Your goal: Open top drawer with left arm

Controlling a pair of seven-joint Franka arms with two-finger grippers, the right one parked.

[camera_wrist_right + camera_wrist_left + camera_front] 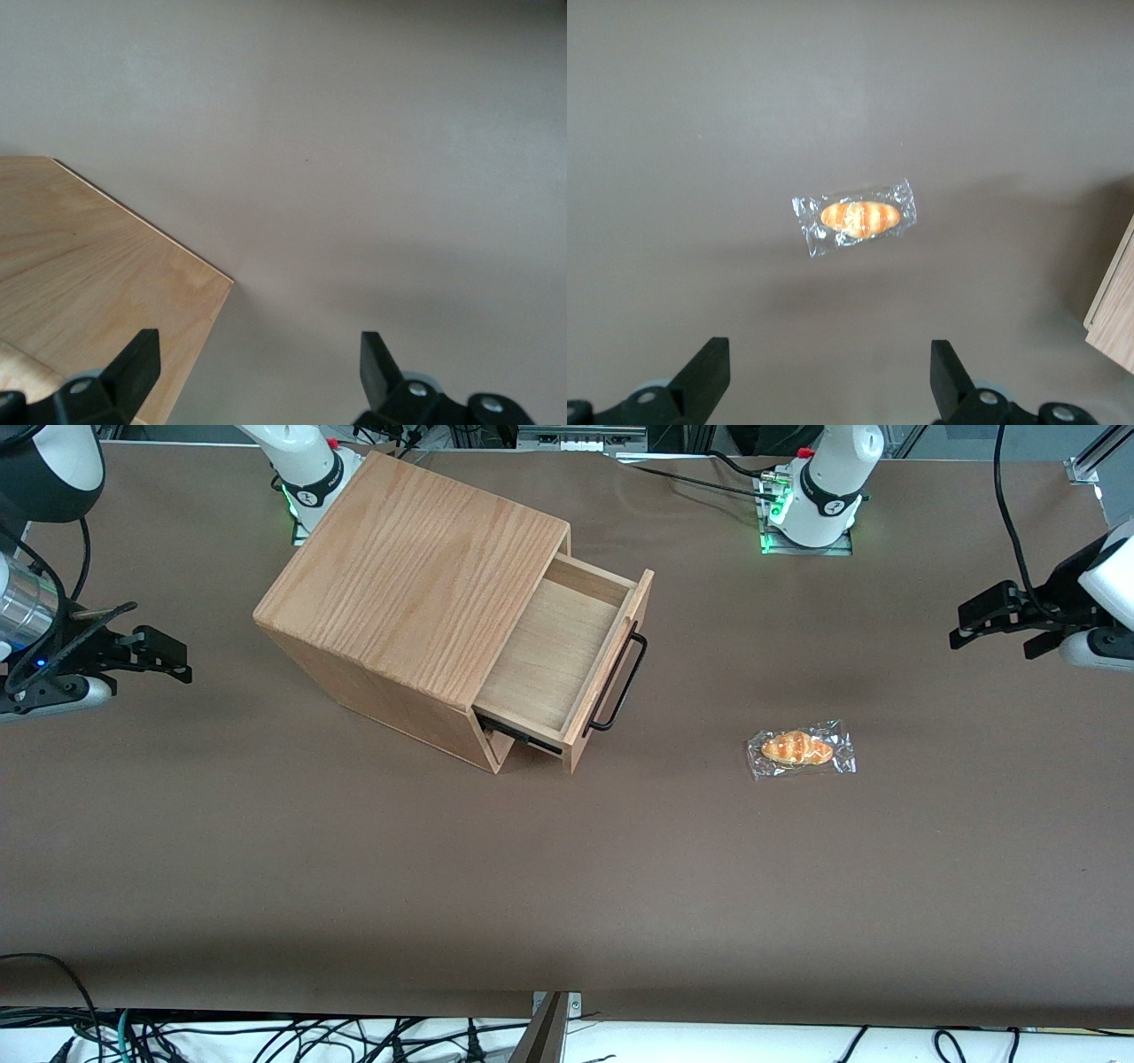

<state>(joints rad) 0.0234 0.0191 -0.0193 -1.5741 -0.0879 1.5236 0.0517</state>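
The top drawer (551, 657) stands pulled out of the oak-grain box (416, 576), showing its pale plywood inside. Its black bar handle (624, 682) is on the front and nothing grips it. The left arm's gripper (964, 629) hovers above the table at the working arm's end, well away from the handle, open and empty. In the left wrist view the gripper (830, 350) has its fingers (709, 367) spread wide above the table with the wrapped bread roll, and a light-wood corner (1114, 310) of the drawer front shows at the edge.
A small bread roll in clear wrap (800, 748) lies on the brown table (354, 868) between the drawer front and the gripper, nearer to the front camera. It also shows in the left wrist view (858, 217). The box top shows in the right wrist view (89, 266).
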